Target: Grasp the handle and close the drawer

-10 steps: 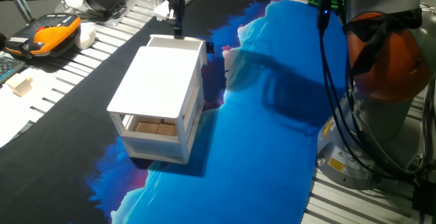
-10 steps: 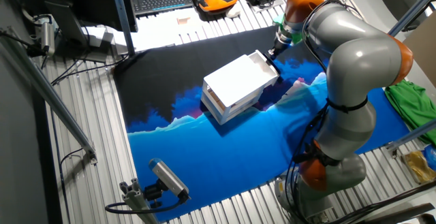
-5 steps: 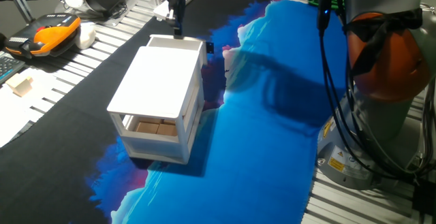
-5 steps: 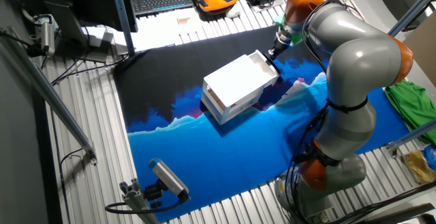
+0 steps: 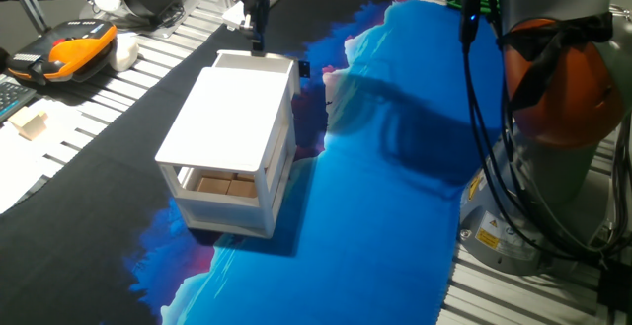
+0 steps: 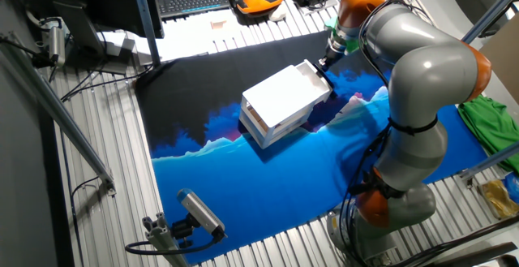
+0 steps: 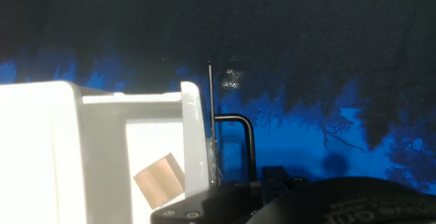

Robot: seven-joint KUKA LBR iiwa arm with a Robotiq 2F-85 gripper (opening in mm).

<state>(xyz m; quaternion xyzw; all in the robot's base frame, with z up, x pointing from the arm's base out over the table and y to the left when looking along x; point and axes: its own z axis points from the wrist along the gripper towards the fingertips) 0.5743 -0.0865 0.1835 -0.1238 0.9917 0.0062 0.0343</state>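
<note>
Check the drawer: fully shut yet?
Not shut. The drawer sticks out a little past the cabinet top on the gripper side; the hand view shows its open interior with a tan block.

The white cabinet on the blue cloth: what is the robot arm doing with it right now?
The KUKA arm has its gripper down at the far end of the small white cabinet, by the upper drawer, which sticks out a little. In the hand view a thin black handle stands on the drawer's front and a tan block lies inside. Whether the fingers clasp the handle cannot be told.
</note>
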